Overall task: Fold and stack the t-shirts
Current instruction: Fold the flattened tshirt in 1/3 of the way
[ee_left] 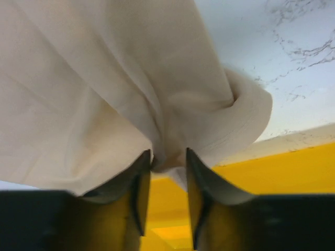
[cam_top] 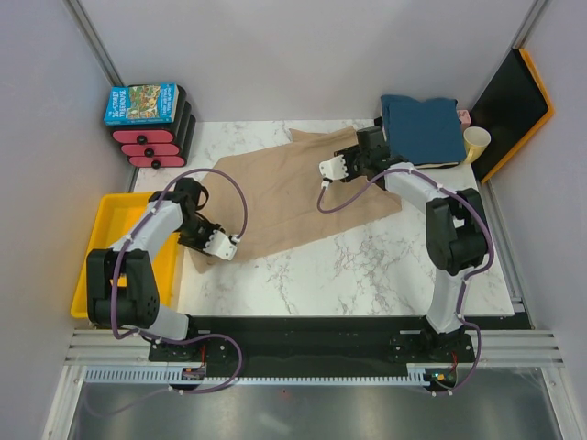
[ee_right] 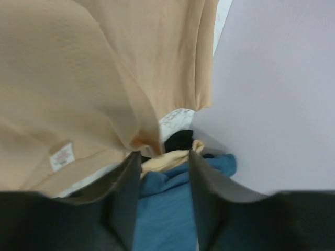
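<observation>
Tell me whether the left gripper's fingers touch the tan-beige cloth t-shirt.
Touching: left wrist view shows the tan-beige cloth t-shirt draped against both fingers.

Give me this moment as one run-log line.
tan-beige cloth t-shirt: spread unfolded; left gripper: open at its edge; right gripper: open against it; teal-blue cloth t-shirt: folded, far right
</observation>
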Controlling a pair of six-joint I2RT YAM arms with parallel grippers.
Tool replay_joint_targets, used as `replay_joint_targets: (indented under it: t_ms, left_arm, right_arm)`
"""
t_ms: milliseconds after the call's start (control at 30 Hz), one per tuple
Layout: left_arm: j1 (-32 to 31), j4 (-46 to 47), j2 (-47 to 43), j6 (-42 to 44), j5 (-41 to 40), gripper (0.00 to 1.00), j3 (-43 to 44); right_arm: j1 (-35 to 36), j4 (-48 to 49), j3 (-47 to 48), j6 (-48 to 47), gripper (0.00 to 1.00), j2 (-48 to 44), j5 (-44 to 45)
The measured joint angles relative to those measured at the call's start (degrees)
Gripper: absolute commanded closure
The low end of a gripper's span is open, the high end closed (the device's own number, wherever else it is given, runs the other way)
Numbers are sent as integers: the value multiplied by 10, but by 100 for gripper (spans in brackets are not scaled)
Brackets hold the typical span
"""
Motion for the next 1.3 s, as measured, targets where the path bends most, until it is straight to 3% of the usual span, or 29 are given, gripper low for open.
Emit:
replay_joint_targets:
  t_ms: [67, 200, 300, 467, 500, 533, 600, 633, 733, 967, 1033, 1167, 1200, 1300]
  left_arm:
    - [-2, 3, 2, 1, -2, 32, 2]
    - [-5, 9, 5, 3, -12, 28, 10]
    - [-7, 16, 6, 3, -16, 27, 27]
    - [-15, 31, 4, -13, -16, 27, 77]
    - [-17, 36, 0, -17, -15, 26, 81]
    - [-20, 39, -6, -19, -15, 26, 81]
    - [-28, 38, -26, -21, -12, 27, 79]
    - [-32, 36, -39, -21, -10, 28, 77]
    - [-39, 18, -78, -20, 0, 31, 64]
    - [-49, -50, -114, -6, 12, 58, 2]
    - [-56, -64, -114, -3, 16, 74, -17]
    - [-71, -79, -95, -4, 20, 88, -29]
    - [-74, -78, -85, -7, 19, 98, -29]
    - [-80, -77, -53, -19, 15, 98, -28]
  right_arm:
    - [2, 4, 0, 3, 35, 1, 11]
    - [4, 14, 0, 16, 31, 1, 33]
    - [5, 17, 1, 36, 23, 1, 54]
    - [2, 16, 4, 72, 26, -3, 100]
    - [1, 12, 7, 79, 31, -4, 110]
    - [-1, 3, 10, 88, 57, -6, 118]
    - [-6, -22, 21, 99, 91, -10, 127]
    - [-10, -52, 34, 111, 100, -11, 127]
    - [-25, -141, 68, 142, 100, -15, 115]
    - [-46, -291, 61, 178, 100, -40, 60]
    - [-45, -315, 54, 187, 100, -40, 41]
    - [-42, -348, 51, 200, 100, -37, 13]
    - [-42, -353, 51, 202, 100, -36, 7]
    - [-42, -367, 55, 209, 100, -24, -9]
